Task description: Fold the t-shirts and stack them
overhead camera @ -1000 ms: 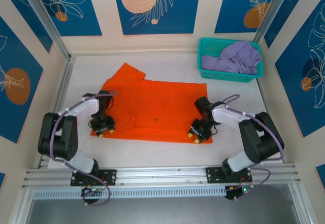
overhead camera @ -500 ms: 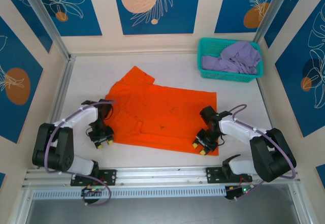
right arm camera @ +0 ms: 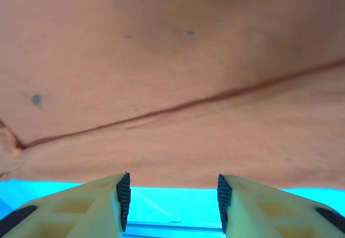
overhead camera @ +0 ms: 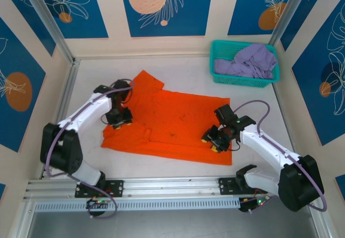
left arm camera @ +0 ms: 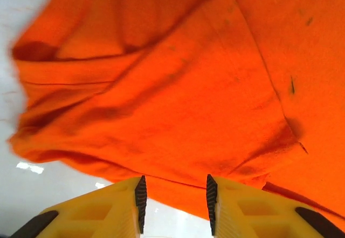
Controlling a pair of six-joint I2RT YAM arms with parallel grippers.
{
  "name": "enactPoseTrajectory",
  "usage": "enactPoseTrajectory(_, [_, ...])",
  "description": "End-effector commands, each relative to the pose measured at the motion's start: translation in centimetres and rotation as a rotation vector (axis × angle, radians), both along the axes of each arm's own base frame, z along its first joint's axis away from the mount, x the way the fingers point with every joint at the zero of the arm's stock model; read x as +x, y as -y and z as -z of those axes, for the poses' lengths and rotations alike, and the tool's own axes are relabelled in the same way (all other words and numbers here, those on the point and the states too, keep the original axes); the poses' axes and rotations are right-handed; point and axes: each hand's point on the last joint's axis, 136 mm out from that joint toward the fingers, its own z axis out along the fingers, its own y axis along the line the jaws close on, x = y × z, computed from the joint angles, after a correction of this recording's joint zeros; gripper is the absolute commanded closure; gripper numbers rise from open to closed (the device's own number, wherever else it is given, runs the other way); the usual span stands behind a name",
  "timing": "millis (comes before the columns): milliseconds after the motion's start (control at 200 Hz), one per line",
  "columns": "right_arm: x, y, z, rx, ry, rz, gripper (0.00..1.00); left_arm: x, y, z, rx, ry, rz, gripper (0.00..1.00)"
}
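White surface (overhead camera: 178, 70), orange shirt (overhead camera: 178, 120) spread out; I see left tool (left arm camera: 175, 195) and right tool (right arm camera: 172, 195) parted, gripping nothing.

Bright, even overhead light, soft shadows — right wrist view washes the orange t-shirt (right arm camera: 172, 60) pale, cyan-tinted below
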Motion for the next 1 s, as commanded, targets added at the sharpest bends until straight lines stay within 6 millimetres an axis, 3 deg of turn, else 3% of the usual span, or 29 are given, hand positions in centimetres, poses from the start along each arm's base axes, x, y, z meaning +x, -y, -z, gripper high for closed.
enactPoseTrajectory(0, [1.3, -2.1, -0.7, 0.044, 0.062, -0.094, 0.50, -0.9, 1.1, 3.2, 0.000, -0.062, 0.027, 0.65])
enactPoseTrajectory(135, [1.8, -2.5, -0.2, -0.004, 0.043, -0.145, 0.50, -2.8, -0.8, 6.8, 0.085, -0.123, 0.013, 0.65])
enactPoseTrajectory(280, [2.6, -2.2, -0.4, -0.048, 0.047, -0.152, 0.43, -5.7, -2.7, 8.7, 0.148, -0.170, -0.032, 0.65])
enactPoseTrajectory(605, [5.2, -1.9, -1.6, -0.063, 0.080, -0.145, 0.41, -12.7, -5.0, 8.9, 0.164, -0.183, -0.201, 0.63])
enactPoseTrajectory(730, [6.2, -0.8, -1.8, -0.082, 0.070, -0.102, 0.41, -14.3, -5.2, 8.3, 0.140, -0.170, -0.236, 0.63])
enactPoseTrajectory(840, [7.8, 0.5, -1.9, -0.100, 0.082, -0.053, 0.41, -12.8, -5.4, 6.5, 0.151, -0.101, -0.210, 0.58])
enactPoseTrajectory(995, [11.5, 3.7, -2.8, -0.200, 0.141, 0.021, 0.37, -5.6, -4.1, 1.9, 0.157, 0.004, -0.089, 0.50])
